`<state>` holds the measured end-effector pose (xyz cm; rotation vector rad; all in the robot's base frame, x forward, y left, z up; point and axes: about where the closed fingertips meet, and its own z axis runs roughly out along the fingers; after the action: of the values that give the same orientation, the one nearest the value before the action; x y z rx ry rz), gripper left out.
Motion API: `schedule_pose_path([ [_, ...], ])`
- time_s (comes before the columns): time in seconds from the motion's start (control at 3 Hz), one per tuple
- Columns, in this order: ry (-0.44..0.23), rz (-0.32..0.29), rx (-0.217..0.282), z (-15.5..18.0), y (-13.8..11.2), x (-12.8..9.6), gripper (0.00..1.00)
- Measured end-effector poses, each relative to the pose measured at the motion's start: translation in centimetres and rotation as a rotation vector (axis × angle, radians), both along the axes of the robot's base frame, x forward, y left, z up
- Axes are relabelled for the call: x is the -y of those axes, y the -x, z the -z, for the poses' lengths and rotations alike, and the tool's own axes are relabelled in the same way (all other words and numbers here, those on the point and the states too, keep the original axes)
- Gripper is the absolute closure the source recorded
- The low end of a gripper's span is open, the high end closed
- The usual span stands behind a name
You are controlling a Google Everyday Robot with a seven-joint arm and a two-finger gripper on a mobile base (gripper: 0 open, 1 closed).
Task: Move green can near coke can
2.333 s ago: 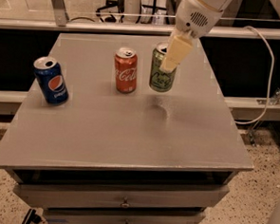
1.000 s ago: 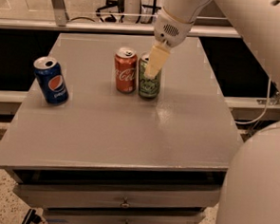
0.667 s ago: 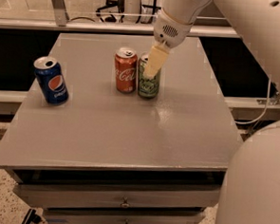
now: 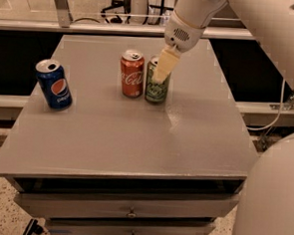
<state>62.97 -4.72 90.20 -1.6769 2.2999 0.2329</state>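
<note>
1. Camera view, looking down on a grey table point(image 4: 135, 139). Three drink cans stand on it and all are upright.
2. The green can point(image 4: 157, 90) stands at the middle of the table's far half. It has an olive body and a silver top. The dark cursive lettering on it is too scribbly to read.
3. The coke can point(image 4: 132, 74) is just beside the green can, on its left in frame. It has a red-orange body with white "Coca-Cola" script facing the camera, a silver top and the tab visible. The two cans are touching or nearly so, and I can't tell whether there is a gap.
4. The gripper point(image 4: 161, 70) comes down from the white arm point(image 4: 193, 17) at the upper right. Its pale end sits right at the green can, overlapping the can's top and upper right side. I can't tell whether it is clamped on the can or loose.
5. The green can's base is on the table surface and the can is not tilted.
6. The Pepsi can point(image 4: 54, 84) is blue with the red/white/blue globe logo and its top is open. It stands well apart from the other two, near the table's left edge.
7. Drawers point(image 4: 131, 214) with small knobs sit under the tabletop.
8. A pale cable point(image 4: 279, 110) hangs at the right, beyond the table.
9. The white robot body point(image 4: 272, 197) fills the lower-right corner.
</note>
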Motion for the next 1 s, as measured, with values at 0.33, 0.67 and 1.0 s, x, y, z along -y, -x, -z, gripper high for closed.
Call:
schedule_pose_path([
  [0.33,-0.011,0.010,0.007,-0.2,0.2,0.3,0.58],
  [0.67,-0.022,0.013,0.019,-0.7,0.4,0.5,0.35],
  [1.0,-0.032,0.010,0.031,-1.3,0.8,0.5,0.12],
])
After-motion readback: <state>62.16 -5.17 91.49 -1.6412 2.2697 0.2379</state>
